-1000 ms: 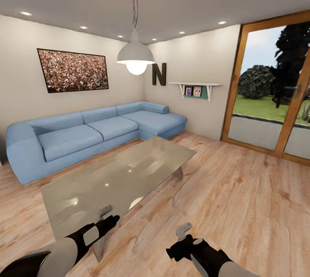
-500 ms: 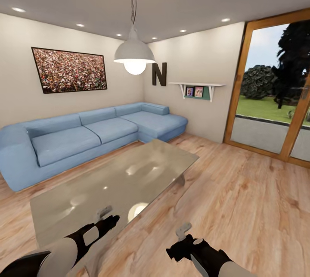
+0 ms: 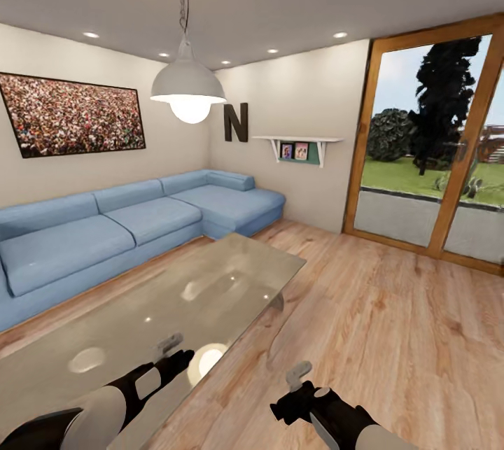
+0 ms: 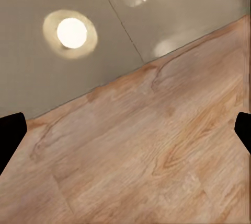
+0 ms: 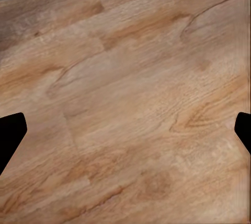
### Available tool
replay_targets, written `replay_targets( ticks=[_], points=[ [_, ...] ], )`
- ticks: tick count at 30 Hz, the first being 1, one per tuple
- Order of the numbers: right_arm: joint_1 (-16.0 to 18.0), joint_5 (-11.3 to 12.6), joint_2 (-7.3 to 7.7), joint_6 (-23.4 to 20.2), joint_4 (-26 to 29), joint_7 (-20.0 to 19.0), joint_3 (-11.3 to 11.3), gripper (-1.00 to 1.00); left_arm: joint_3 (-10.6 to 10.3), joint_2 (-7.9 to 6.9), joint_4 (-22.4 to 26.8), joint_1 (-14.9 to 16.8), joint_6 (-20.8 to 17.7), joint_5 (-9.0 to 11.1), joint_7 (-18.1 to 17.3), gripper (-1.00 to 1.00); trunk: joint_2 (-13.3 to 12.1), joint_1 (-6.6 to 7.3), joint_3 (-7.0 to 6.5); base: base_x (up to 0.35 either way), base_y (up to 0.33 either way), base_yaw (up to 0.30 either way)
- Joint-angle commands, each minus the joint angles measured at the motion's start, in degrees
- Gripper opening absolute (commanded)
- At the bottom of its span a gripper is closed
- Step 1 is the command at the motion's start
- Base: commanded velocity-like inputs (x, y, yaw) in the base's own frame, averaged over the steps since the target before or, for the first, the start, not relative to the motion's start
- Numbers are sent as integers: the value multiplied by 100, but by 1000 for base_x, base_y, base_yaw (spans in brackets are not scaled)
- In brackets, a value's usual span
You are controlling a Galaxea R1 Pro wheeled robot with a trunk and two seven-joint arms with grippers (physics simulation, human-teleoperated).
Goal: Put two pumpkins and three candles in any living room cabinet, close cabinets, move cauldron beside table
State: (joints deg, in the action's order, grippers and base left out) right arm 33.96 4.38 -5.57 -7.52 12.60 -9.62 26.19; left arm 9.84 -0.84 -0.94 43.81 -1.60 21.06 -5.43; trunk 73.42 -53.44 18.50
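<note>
The low coffee table (image 3: 231, 275) with its glossy grey-brown top stands in front of me, nothing on it but the lamp's reflection. My left gripper (image 3: 171, 352) hangs open over the table's near edge; in the left wrist view its black fingertips (image 4: 10, 135) stand wide apart above the table (image 4: 172, 10) and the wood floor. My right gripper (image 3: 297, 376) is open above bare floor, and the right wrist view looks between its spread fingertips (image 5: 10, 132) at planks. The pumpkins, candles, cabinet and cauldron are out of view.
A long blue corner sofa (image 3: 140, 215) runs along the left wall behind the table. A pendant lamp (image 3: 187, 86) hangs over the table. Wood-framed glass doors (image 3: 427, 156) close the right side, and wood floor (image 3: 392, 324) lies between them and the table.
The whole picture has shifted left and the table's near end has grown, so the camera has moved closer and turned right. Both arms hold the same pose in view.
</note>
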Motion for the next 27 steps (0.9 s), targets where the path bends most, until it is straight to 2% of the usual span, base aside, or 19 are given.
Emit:
replay_targets(
  ticks=[1, 18, 27],
  points=[
    [5, 45, 2, -30, 6, -5, 28, 100, 44, -4, -11, 5, -16, 20, -28, 100, 4, -2, 1, 83, 0, -261],
    [5, 45, 3, -30, 6, -5, 26, 100, 44, 5, -10, 7, -16, 20, -28, 100, 4, -2, -87, 14, 0, -262],
    [5, 45, 2, -30, 6, -5, 26, 100, 44, 1, -7, 5, -18, 20, -28, 100, 4, -2, -119, 269, 0, -276]
  ],
)
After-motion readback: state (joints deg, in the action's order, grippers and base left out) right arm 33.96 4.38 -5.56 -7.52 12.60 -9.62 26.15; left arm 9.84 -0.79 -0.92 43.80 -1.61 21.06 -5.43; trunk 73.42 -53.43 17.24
